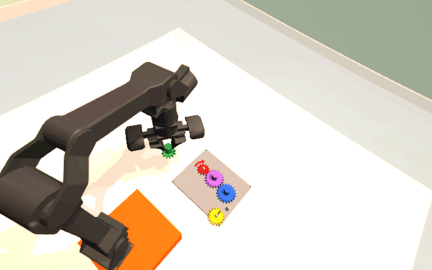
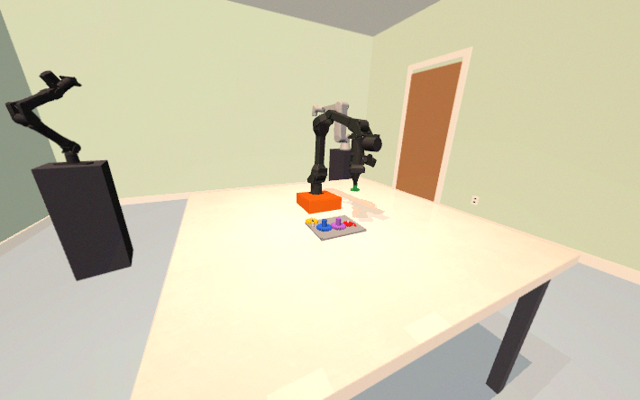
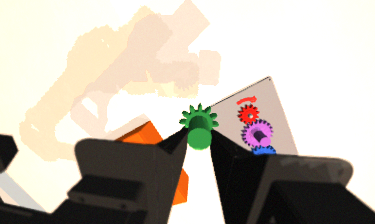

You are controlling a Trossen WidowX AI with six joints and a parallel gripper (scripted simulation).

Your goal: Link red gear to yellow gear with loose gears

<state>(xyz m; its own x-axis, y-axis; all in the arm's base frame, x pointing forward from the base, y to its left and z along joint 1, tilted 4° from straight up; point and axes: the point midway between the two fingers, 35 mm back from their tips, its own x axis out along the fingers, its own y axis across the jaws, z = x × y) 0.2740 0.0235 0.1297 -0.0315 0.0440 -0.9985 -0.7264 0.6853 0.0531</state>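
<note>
My gripper (image 1: pixel 168 145) (image 2: pixel 354 186) (image 3: pixel 199 133) is shut on the knob of the green gear (image 1: pixel 168 152) (image 2: pixel 354 189) (image 3: pixel 199 118) and holds it high above the table, off to the red gear's side of the grey board (image 1: pixel 190 182) (image 2: pixel 323 235) (image 3: pixel 283 115). On the board, the red gear (image 1: pixel 203 170) (image 2: pixel 348 223) (image 3: pixel 246 113), the purple gear (image 1: pixel 213 179) (image 2: pixel 338 225) (image 3: pixel 257 134) and the blue gear (image 1: pixel 226 193) (image 2: pixel 324 227) (image 3: pixel 264 150) stand in a row, neighbours touching or nearly so. An empty peg (image 1: pixel 227 208) shows between the blue gear and the yellow gear (image 1: pixel 214 217) (image 2: pixel 311 221).
The orange base block (image 1: pixel 154 231) (image 2: pixel 318 203) (image 3: pixel 144 134) under the arm stands beside the board, near the yellow gear's side. A red arrow (image 1: pixel 199 163) (image 3: pixel 246 100) lies beside the red gear. Other arms stand on dark pedestals (image 2: pixel 81 218) beyond the table.
</note>
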